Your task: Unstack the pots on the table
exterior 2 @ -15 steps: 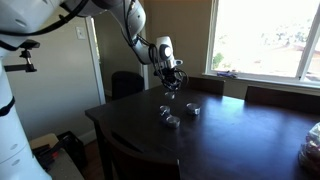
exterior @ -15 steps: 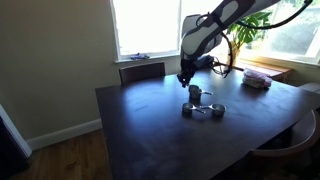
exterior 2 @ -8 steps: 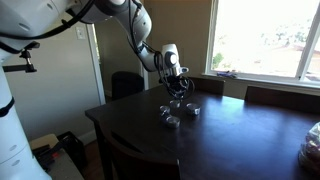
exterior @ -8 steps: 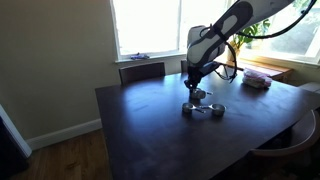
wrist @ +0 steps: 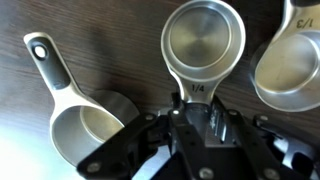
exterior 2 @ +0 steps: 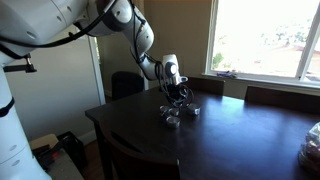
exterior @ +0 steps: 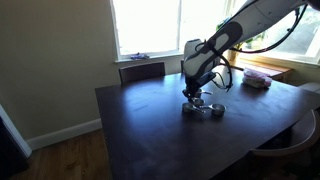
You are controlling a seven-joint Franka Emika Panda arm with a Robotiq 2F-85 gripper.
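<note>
In the wrist view the fingers [wrist: 135, 142] are seen as dark linkages filling the lower edge, with their tips just below the middle pot's bowl. They are partly closed. The thin handle of the middle pot [wrist: 204, 40], stamped 1/4, runs down from its round bowl and passes between the fingertips, which seem to hold it. A second pot [wrist: 85, 122] lies to one side with its handle angled up and away and its bowl partly covered by the linkage. A third pot [wrist: 290, 62] is cut off by the frame edge. All three rest apart on the dark wood of the table [wrist: 110, 40], none nested in another.

In both exterior views the pots [exterior: 204, 109] [exterior 2: 174, 117] are reduced to a small grey cluster near the middle of the table [exterior: 150, 135] [exterior 2: 235, 140], and individual bowls and handles are hard to make out. The fingers [exterior: 192, 96] [exterior 2: 176, 98] are shown lowered right over that cluster, but the gap between them is too small to be read.

Only an exterior view shows a clear plastic bag of pinkish things [exterior: 257, 80] well apart from the pots, near the far table edge, and a chair back [exterior: 142, 70] at the window.
</note>
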